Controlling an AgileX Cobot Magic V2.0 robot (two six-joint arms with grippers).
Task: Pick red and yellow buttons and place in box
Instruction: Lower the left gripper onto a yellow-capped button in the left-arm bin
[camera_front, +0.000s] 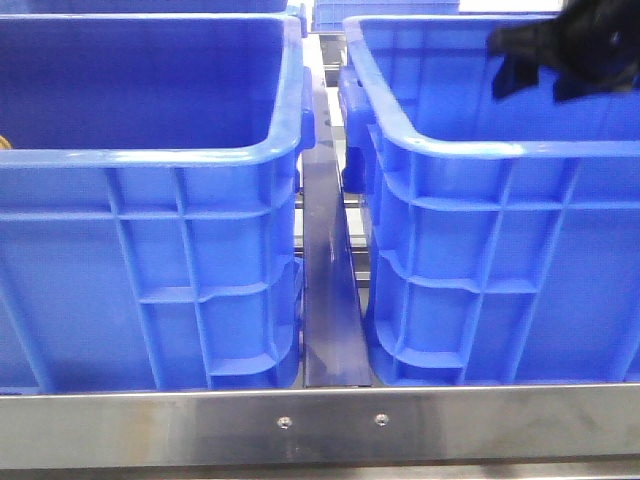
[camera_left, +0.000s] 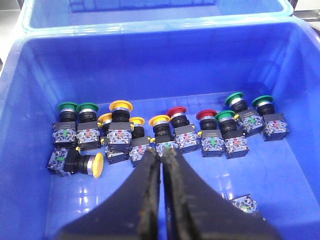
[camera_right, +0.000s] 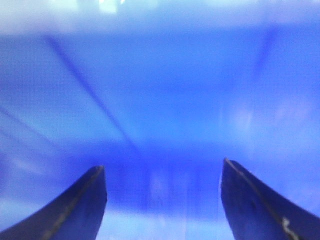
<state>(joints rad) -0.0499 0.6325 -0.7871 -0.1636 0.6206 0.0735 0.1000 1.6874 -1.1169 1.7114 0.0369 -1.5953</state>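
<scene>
Left crate (camera_left: 30, 150), interior, left wrist view: row of push-buttons on the floor — green caps at both ends, yellow buttons (camera_left: 120, 106) left of centre, red buttons (camera_left: 177, 111) right of centre, one yellow-capped unit tipped on its side (camera_left: 95, 165) nearer the camera, one stray contact block (camera_left: 244, 204) apart from the row.

Left hand (camera_left: 161, 159): poised above the row, fingers pressed nearly together, nothing held; tips just in front of a yellow-capped button (camera_left: 160, 120).

Right hand (camera_right: 162, 172): fingers spread wide, empty, facing blurred blue plastic; dark arm (camera_front: 560, 45) visible over the far part of the right box (camera_front: 480, 290) in the front view. Presumably the receiving box, though contents not visible.

Step in hand, as judged: approach for a grasp on a yellow or red button.

Handling notes:
- Open fingers before descending; closed tips would only push the button.
- Buttons packed touching; straddle the cap or neck of one unit only, avoiding neighbours.
- Favour an upright button with clear flanks; domed caps likely slippery, so grip below the cap.
- Lift straight up, clear of the rim.

Risk: toppling adjacent units, dragging two at once.
</scene>
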